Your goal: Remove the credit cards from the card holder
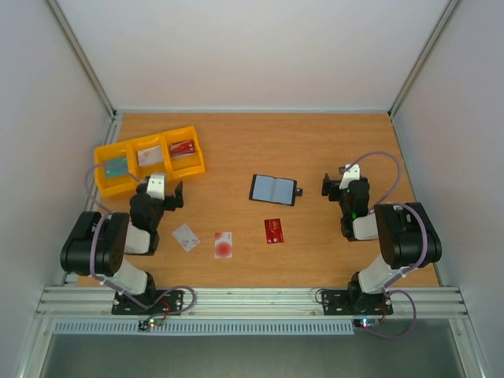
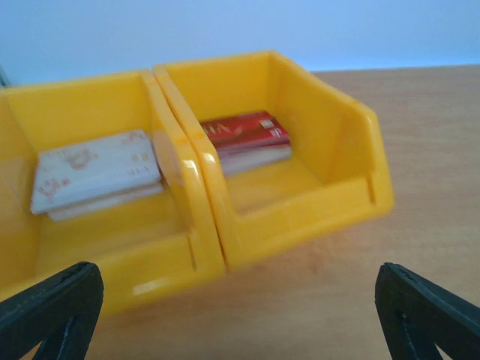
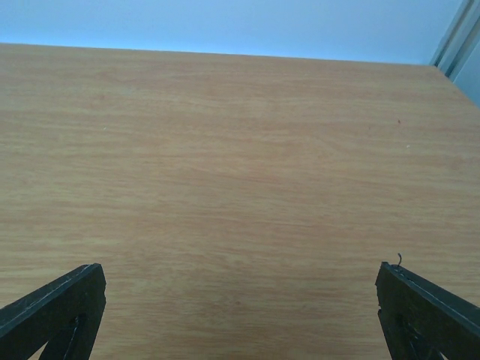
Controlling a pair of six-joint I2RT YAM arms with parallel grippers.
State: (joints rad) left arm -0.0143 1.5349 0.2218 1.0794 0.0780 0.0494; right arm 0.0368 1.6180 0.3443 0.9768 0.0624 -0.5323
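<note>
I keep my left hand [image 1: 167, 194] and right hand [image 1: 337, 183] released, empty. The open black bifold card holder [image 1: 273, 189] lies beside the right hand. The red-circle white card [image 1: 224, 244], dark red card [image 1: 274, 230] and red-marked white card [image 1: 187, 236] lie flat between my hands. Stiff and slick, I reckon, so I'd pinch an edge.

**Worktop and what it is carrying**

The wooden worktop [image 1: 331, 142] is carrying yellow bins [image 1: 116, 187] at its far left. The open card holder [image 1: 273, 189] is lying near the middle. Nearer the front, a marked white card [image 1: 187, 237], a red-circle card [image 1: 224, 244] and a dark red card [image 1: 274, 230] are lying flat, apart.
</note>
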